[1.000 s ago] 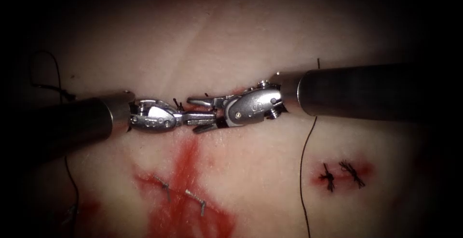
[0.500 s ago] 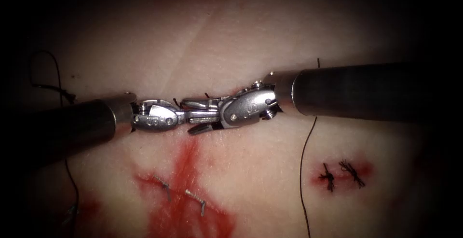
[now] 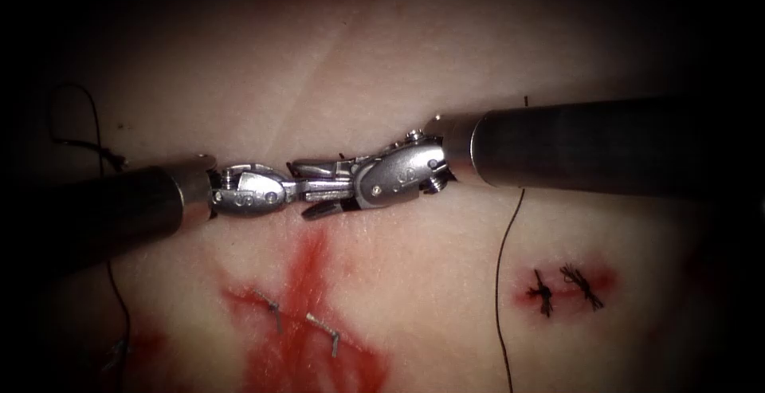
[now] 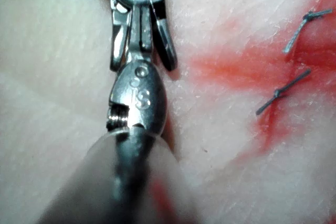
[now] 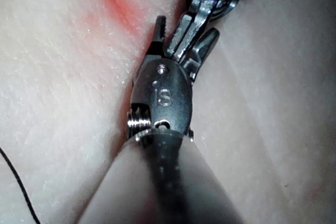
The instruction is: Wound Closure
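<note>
Because both tools meet over the cut (image 3: 319, 98), which runs up and down the tissue (image 3: 414, 58), we judge they are placed for a hand-over at the cut. The right gripper (image 3: 301, 188) reaches across from the right of the cut, its jaws spread wide on either side of the left gripper (image 3: 344, 190). The left gripper's jaws are pressed together, and we cannot tell what they pinch. Thread (image 3: 500, 281) hangs well right of the cut, lying roughly along it. Red fluid (image 3: 307, 265) stains the cut below the tools. We cannot tell where the needle lies or which way it points.
</note>
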Motion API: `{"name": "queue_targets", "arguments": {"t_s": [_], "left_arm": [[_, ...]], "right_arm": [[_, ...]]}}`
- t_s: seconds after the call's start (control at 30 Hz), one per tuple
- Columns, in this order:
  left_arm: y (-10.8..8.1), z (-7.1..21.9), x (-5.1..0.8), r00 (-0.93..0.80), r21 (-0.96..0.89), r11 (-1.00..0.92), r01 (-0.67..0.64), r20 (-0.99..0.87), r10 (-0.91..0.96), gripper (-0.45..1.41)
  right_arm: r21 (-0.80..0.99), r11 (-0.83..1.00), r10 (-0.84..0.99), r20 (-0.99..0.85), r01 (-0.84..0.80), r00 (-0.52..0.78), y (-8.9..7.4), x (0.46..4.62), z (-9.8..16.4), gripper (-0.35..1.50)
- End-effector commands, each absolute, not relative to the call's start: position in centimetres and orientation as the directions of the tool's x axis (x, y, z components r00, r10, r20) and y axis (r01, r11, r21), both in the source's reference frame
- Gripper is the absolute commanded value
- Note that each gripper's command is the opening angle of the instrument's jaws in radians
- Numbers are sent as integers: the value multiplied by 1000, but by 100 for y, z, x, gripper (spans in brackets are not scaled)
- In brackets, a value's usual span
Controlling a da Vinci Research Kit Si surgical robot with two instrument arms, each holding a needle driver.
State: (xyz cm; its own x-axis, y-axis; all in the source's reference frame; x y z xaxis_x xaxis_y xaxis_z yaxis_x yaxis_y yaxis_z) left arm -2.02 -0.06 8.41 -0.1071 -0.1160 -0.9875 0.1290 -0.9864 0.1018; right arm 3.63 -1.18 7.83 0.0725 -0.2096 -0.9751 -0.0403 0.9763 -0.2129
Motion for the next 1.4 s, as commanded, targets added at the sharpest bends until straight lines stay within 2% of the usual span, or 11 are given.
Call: {"name": "queue_targets", "arguments": {"t_s": [0.03,0.33,0.67,1.2,1.3,1.4], "left_arm": [[-4,851,-206,-109,105,-986,127,-987,-120,-45],[-2,863,-194,-135,105,-989,102,-984,-118,-45],[-2,855,-197,-127,79,-993,89,-988,-90,-45],[-11,850,-210,-57,53,-992,113,-997,-59,-45],[-9,850,-209,-55,52,-992,116,-997,-59,-45],[-9,850,-209,-53,52,-992,119,-997,-59,-45]], "right_arm": [[-211,977,-208,-976,-38,69,-119,368,787,122],[-226,974,-222,-971,-35,92,-118,350,788,125],[-243,970,-239,-963,-21,126,-127,367,803,132],[-246,969,-241,-963,-30,118,-129,377,805,125],[-245,969,-240,-964,-30,113,-131,379,803,115],[-245,969,-240,-965,-34,108,-132,379,802,113]]}}
